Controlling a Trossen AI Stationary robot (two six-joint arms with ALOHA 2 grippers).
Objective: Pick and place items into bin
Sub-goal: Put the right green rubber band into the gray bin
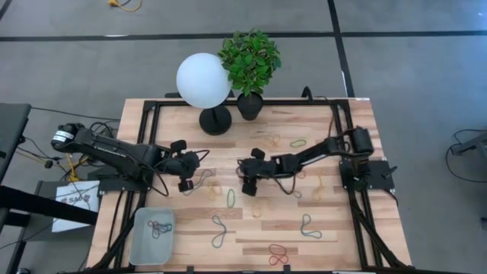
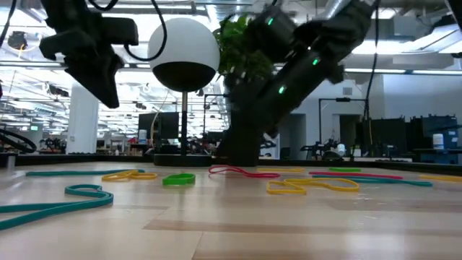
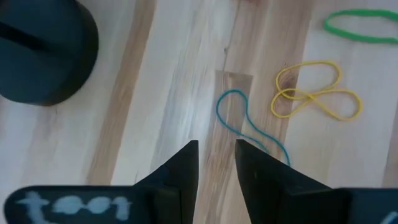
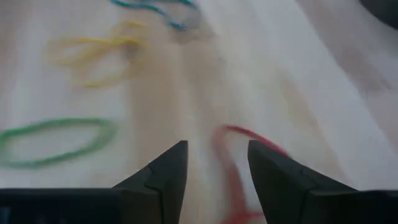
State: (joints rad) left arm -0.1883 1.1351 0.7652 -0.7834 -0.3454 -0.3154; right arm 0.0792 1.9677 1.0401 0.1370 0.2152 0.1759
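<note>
Overhead, table-level and wrist views of a wooden table (image 1: 319, 228) strewn with rubber-band loops. At the near left corner lies the bin (image 1: 141, 247), a pale shallow tray with its long axis running from the near edge toward the far edge; a few dark and red bands (image 1: 158, 227) rest inside it.

The left gripper (image 1: 185, 185) hangs above the left-centre of the table. Its fingers (image 3: 184, 163) stand slightly parted with nothing between them, pointing at a teal band (image 3: 245, 124) that lies as a twisted loop stretched away from the fingers. Just beside it is a yellow band (image 3: 314, 96) folded into a figure-eight, and farther on a green band (image 3: 360, 26) flattened into a long oval.

Near the far edge stand a white globe lamp (image 1: 204, 80) on a dark round base (image 1: 215, 121) and a potted plant (image 1: 249, 61).

The right gripper (image 1: 249, 186) is at mid-table. Its fingers (image 4: 163, 171) are partly open and hold nothing; a red band (image 4: 239, 165) lies on the wood between and just ahead of them, its long axis running away from the gripper. Whether a fingertip touches it cannot be told. A green oval band (image 4: 56, 142) lies to one side, crosswise to the fingers.

Further loops are scattered toward the near and right edges.
</note>
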